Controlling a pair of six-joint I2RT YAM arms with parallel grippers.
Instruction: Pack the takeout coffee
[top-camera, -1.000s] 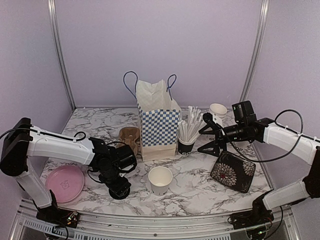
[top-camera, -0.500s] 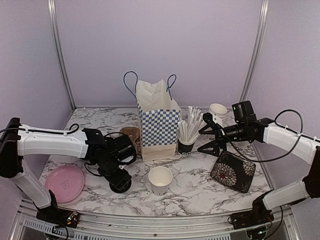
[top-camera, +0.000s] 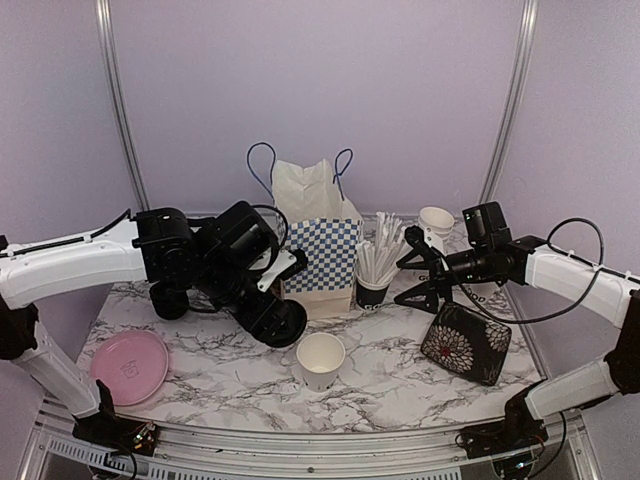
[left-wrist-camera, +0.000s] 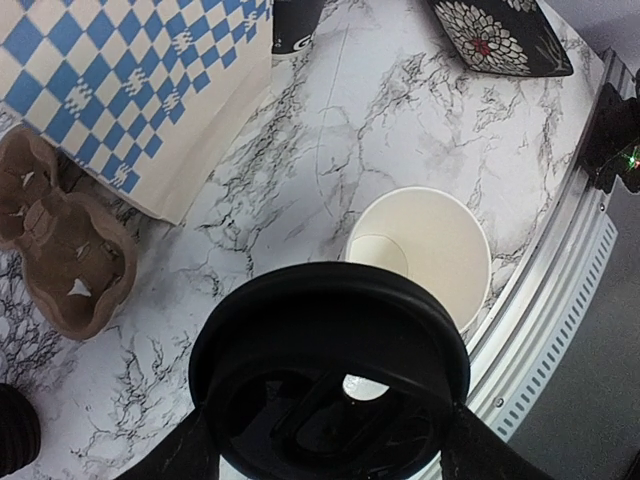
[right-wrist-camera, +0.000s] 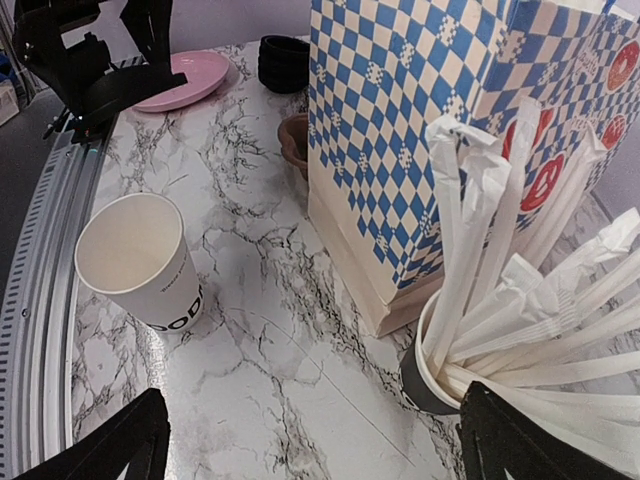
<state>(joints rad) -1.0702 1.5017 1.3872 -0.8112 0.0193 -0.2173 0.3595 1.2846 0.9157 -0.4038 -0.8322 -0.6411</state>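
Coffee cup (top-camera: 321, 360) stands lidless, lower centre; left claw (top-camera: 274, 316), clamped on a black lid (left-wrist-camera: 300, 330), may press off-centre and tip it; right claw (top-camera: 412, 270) gapes empty.

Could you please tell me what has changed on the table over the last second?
The left gripper, holding a black lid throughout, rose from low near the front edge and swung right and back; the lid now hangs just left of the open cup. Nothing was newly gripped or released. The right gripper stayed open by the straws; cup, bag and plate did not move.
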